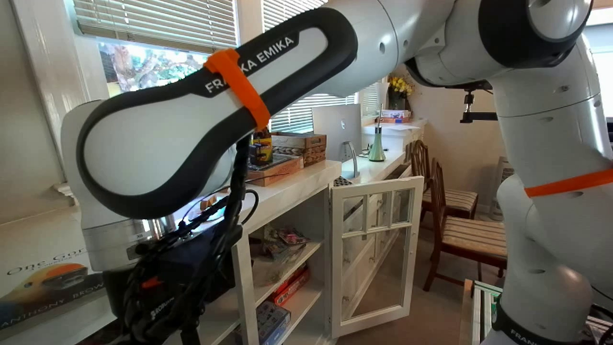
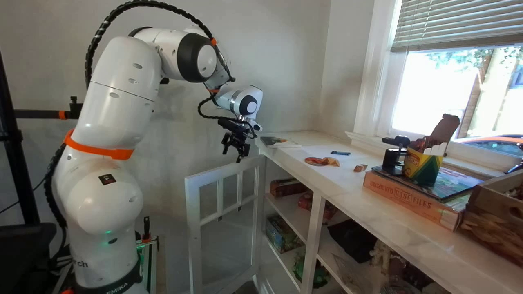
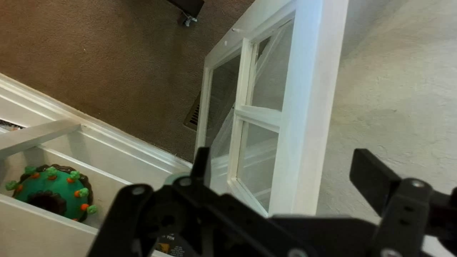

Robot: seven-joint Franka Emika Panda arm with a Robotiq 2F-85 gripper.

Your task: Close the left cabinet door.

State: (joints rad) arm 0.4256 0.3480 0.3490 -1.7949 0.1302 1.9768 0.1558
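A white shelved cabinet (image 1: 293,195) is shown in both exterior views; at its far end in an exterior view, the left white-painted wooden framed door (image 2: 231,208), three small glass panes above one large, is seen open near the black two-fingered gripper (image 2: 232,155). In the wrist view, the door's top rail (image 3: 303,117) is framed by spread jaws.

The white-painted, glass-paned left cabinet door (image 2: 226,210) is seen standing upright and wide open below the jaws; in the wrist view its top rail (image 3: 303,107) is seen between them.
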